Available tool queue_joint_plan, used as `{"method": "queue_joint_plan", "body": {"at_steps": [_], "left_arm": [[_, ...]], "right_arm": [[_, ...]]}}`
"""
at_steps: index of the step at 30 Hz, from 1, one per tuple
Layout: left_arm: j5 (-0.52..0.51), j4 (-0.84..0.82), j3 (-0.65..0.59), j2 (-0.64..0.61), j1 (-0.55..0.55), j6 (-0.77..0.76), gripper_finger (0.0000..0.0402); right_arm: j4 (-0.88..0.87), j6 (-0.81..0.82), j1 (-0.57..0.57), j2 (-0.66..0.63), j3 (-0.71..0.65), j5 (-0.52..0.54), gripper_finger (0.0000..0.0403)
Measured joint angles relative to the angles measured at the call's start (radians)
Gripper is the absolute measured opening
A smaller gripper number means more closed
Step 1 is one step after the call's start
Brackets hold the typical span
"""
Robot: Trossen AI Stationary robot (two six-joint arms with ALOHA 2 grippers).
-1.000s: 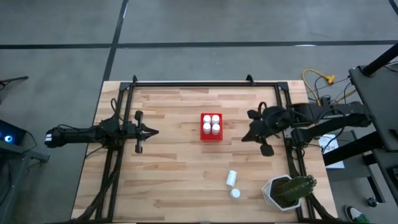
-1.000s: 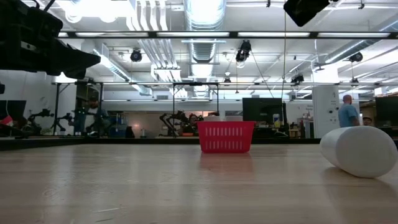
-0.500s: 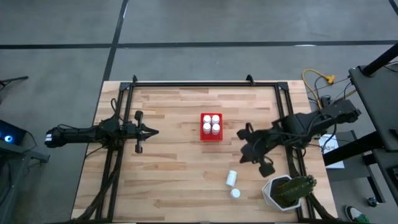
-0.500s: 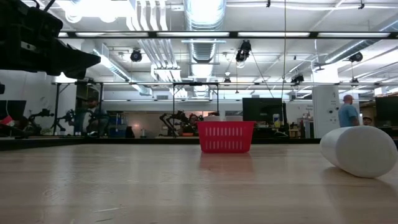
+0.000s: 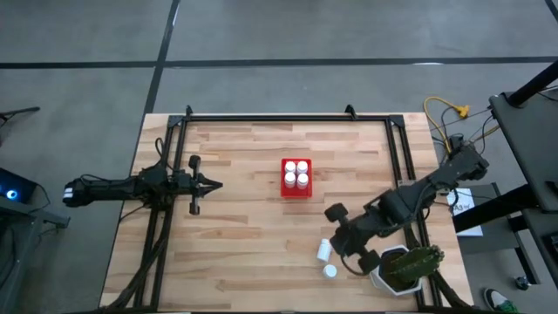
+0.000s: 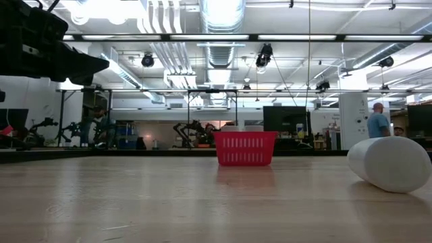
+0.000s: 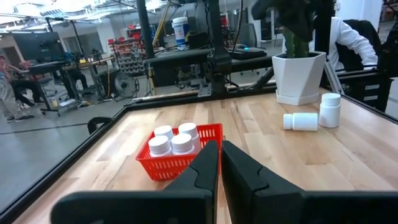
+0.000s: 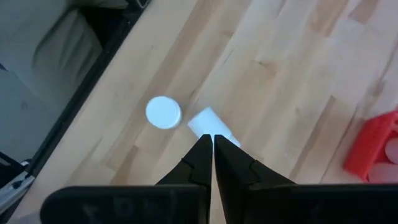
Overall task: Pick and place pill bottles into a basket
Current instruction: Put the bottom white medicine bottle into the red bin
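Two pill bottles remain outside the red basket [image 5: 296, 178]: the lying bottle [image 5: 324, 250] sits directly under the empty, pinched-shut right gripper [image 5: 342, 237], crosswise to its fingers; the upright bottle [image 5: 330, 271] stands just beyond.

table [image 5: 244, 253]: light wood planks, black frame around it
plant pot [image 5: 403, 269]: white, we see green plant in it, near-right table corner
cables [image 5: 446, 116]: yellow, probably loose wiring, off-table right

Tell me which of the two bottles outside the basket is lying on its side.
The bottle nearer the basket lies on its side; the other bottle, closer to the table's edge, stands upright.
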Motion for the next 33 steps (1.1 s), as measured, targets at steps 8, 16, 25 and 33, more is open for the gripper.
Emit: {"method": "queue_joint_plan", "body": {"at_steps": [8, 16, 25, 33], "left_arm": [[0.000, -0.001, 0.000, 0.002, 0.000, 0.000, 0.0002], [0.000, 0.000, 0.000, 0.000, 0.000, 0.000, 0.0002], [0.000, -0.001, 0.000, 0.002, 0.000, 0.000, 0.0002], [0.000, -0.001, 0.000, 0.002, 0.000, 0.000, 0.0002]], "right_arm": [[-0.006, 0.056, 0.046, 0.073, 0.014, -0.007, 0.0009], [-0.025, 0.078, 0.061, 0.131, 0.029, -0.043, 0.0009], [-0.024, 0.082, 0.061, 0.135, 0.029, -0.008, 0.0060], [-0.021, 0.087, 0.064, 0.135, 0.029, -0.008, 0.0160]]}}
